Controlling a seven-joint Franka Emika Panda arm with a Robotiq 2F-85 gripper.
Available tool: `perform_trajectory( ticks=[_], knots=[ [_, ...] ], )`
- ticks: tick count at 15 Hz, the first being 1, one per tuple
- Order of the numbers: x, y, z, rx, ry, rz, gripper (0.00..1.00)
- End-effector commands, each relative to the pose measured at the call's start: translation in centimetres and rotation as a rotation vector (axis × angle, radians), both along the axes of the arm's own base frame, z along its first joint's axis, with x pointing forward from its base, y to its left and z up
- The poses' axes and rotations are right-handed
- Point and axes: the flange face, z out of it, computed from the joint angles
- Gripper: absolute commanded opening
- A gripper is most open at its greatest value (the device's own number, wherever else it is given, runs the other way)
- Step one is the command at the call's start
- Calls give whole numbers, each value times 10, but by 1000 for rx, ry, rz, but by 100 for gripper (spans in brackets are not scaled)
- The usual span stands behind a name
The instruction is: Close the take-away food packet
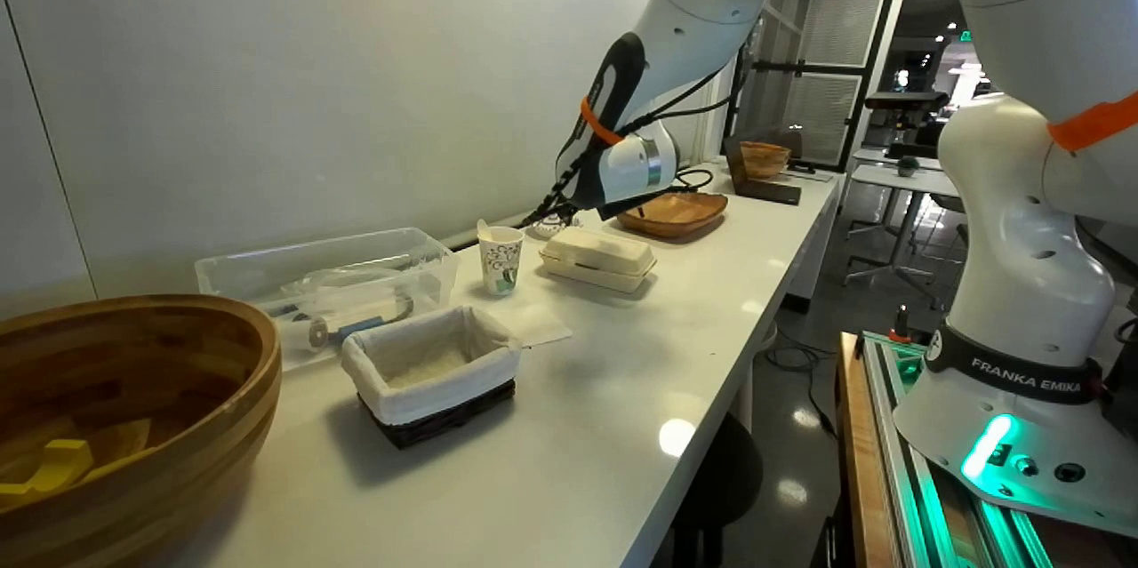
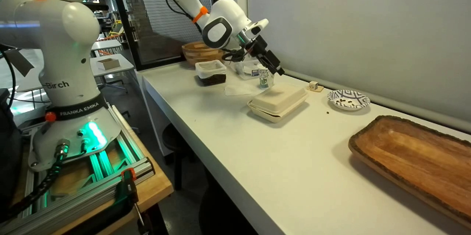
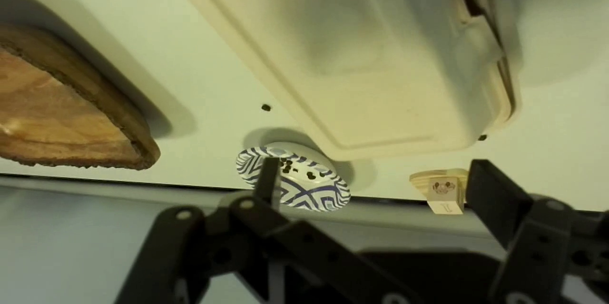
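The beige take-away food packet (image 1: 597,257) stands on the white counter, also seen in an exterior view (image 2: 279,99). Its lid lies folded down over the base. A thin dark gap shows between lid and base along one edge, with a tab there, in the wrist view (image 3: 361,85). My gripper (image 2: 280,72) is above and behind the packet, near the wall side, not touching it. In the wrist view the fingers (image 3: 373,175) are wide apart with nothing between them. In an exterior view the gripper is mostly hidden by the wrist.
A paper cup (image 1: 502,264), a white tub with dark base (image 1: 384,399) and a clear plastic tray (image 1: 320,252) stand near the packet. A patterned bowl (image 2: 349,99), a small wooden block (image 2: 313,85) and a wooden tray (image 2: 404,146) lie on its other side. A wall runs behind.
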Motion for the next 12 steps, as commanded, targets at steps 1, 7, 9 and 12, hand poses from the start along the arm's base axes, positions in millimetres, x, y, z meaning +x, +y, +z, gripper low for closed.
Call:
perform_trajectory(
  ticks=[1, 7, 9, 12],
  knots=[
    [-35, 8, 24, 129, 62, -3, 100],
    [-96, 3, 43, 350, 237, 83, 100],
    [-109, -9, 51, 434, 274, 90, 100],
    [-105, -20, 61, 407, 268, 56, 100]
  ],
)
